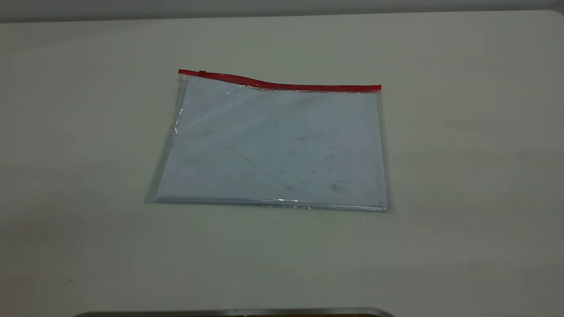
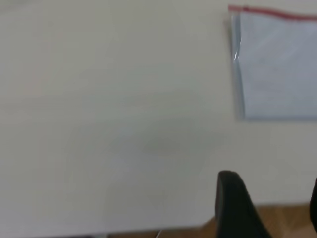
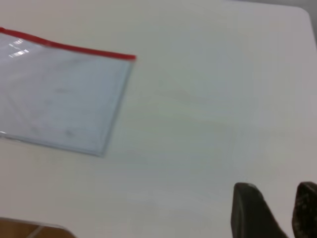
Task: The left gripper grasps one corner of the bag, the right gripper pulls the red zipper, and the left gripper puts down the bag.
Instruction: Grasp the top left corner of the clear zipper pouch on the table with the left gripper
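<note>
Bag [image 1: 273, 145] with red zipper [image 1: 282, 84] shows no readable writing.

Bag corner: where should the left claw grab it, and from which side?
Take the bag at its far-left corner, where the red zipper ends. Come from the left: it lies flat, and that edge looks slightly lifted. Left claw is off it.

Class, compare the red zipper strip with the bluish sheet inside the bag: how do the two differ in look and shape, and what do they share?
The red zipper is a thin bright line along the bag's far edge; the bluish sheet is a broad pale rectangle filling the pouch. The zipper bends in a slight wave; the sheet lies flat. The zipper is clean red with a small slider near its left end; the sheet carries dark smudges. Both belong to the same bag, resting on the table, untouched by either gripper.
</note>
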`<action>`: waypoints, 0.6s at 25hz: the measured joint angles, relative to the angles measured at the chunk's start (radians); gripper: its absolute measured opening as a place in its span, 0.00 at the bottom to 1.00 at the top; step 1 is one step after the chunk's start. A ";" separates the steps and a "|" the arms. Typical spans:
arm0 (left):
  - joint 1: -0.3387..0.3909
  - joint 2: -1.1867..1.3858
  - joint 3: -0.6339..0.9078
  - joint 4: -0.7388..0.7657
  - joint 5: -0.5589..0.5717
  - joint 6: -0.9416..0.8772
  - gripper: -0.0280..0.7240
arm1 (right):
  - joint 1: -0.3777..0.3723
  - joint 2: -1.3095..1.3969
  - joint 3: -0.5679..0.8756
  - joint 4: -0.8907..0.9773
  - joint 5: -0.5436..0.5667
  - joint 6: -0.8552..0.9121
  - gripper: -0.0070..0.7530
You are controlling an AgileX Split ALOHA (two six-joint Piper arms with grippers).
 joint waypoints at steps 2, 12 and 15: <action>0.000 0.067 -0.021 -0.024 -0.078 -0.010 0.60 | 0.000 0.017 0.000 0.059 -0.012 -0.015 0.32; 0.000 0.806 -0.120 -0.207 -0.463 0.247 0.68 | 0.000 0.449 -0.001 0.181 -0.385 -0.252 0.51; 0.000 1.068 -0.203 -0.345 -0.525 0.401 0.74 | 0.000 0.620 -0.001 0.243 -0.502 -0.305 0.57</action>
